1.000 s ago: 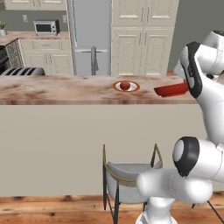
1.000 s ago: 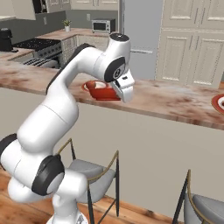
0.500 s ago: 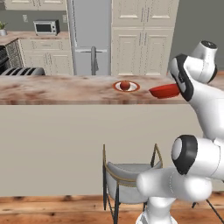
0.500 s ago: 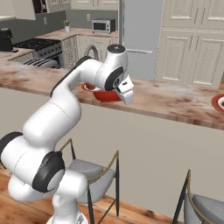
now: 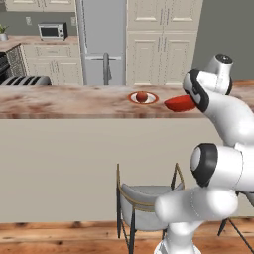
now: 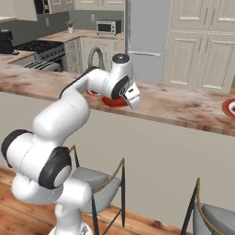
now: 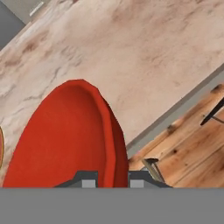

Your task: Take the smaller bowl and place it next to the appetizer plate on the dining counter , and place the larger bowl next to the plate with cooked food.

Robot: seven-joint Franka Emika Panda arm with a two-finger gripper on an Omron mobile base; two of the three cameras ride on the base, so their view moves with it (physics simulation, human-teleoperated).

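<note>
The long table with its pinkish-beige veined marble top and plain beige front panel runs across both base views. In the hand view its near edge cuts diagonally just beside the glossy red-orange round bowl, with wooden floor beyond that edge. On the far side of the bowl the marble lies bare and wide. In the right base view the marble between the bowl and a red-rimmed plate at the far right edge is also bare.

The tool is nearly closed, its two dark finger tips pinching the bowl's rim, one tip inside the bowl and one outside. The bowl is tilted in the hand view. In the left base view the bowl sits low over the table top; whether it touches the marble I cannot tell. It lies just to the right of the small round white plate with a reddish rim and a round red-brown food lump, near it but apart, a narrow strip of marble between them.

A grey-seated stool with a metal frame stands below the table's front panel.
</note>
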